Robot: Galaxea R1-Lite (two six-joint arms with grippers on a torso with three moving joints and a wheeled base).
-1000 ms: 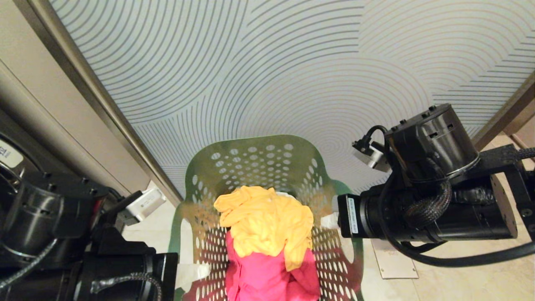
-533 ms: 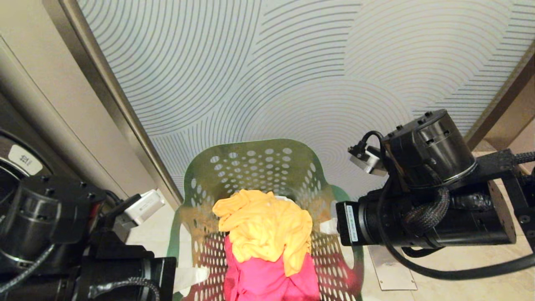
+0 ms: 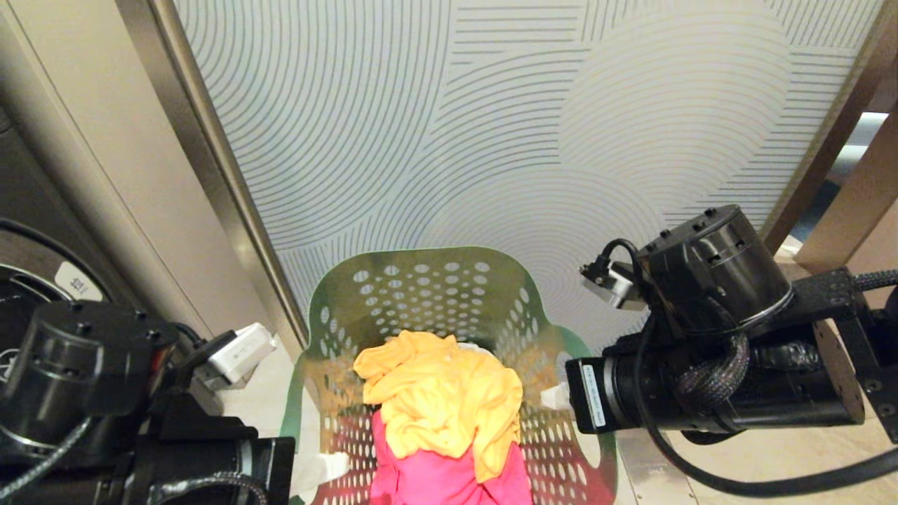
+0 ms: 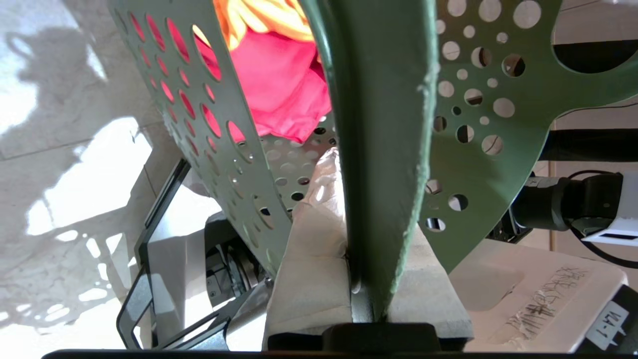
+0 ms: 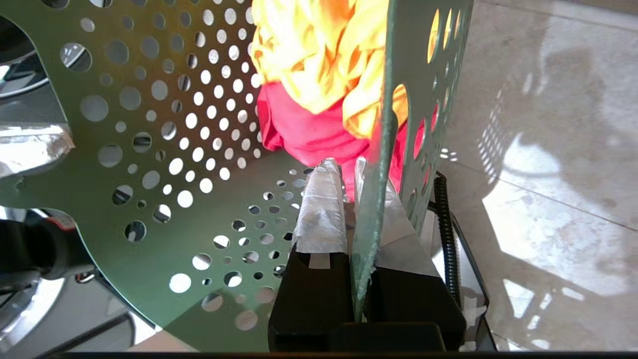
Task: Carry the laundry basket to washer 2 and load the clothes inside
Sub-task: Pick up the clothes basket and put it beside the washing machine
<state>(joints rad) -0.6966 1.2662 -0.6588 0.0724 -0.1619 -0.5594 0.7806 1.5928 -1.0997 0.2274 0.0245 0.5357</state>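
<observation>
The laundry basket [image 3: 449, 301] hangs between the two grippers, wall w/ round holes facing fwd, the clothes [image 3: 442, 414] heaped inside: yellow-orange garment on top of the pink-red one, a bit of white behind. Left gripper [image 4: 369, 279] is clamped tight on the basket's left wall edge, padded fingers [image 4: 309, 269] either side of the thin green plastic; right gripper [image 5: 356, 234] is pinched just as hard on the right wall, taped fingers [image 5: 321, 214] flanking the edge. So both hands closed on the rim, basket slung in the middle, load sitting just inward of each hand.

Step in hand looks like the carry. To do it well: keep both grips at equal height so basket stays level & clothes don't slide toward one hand; don't let the hands drift apart or together, the plastic is flexible and will buckle or slip out of the pinch. Move slow, no jerks. A dark round machine front [image 3: 28, 280] w/ a white label sits beyond the left arm; can't read the numeral, so check it's washer 2 before setting down. Patterned wall panel [image 3: 491, 126] is ahead, past the basket, keep clear of it
</observation>
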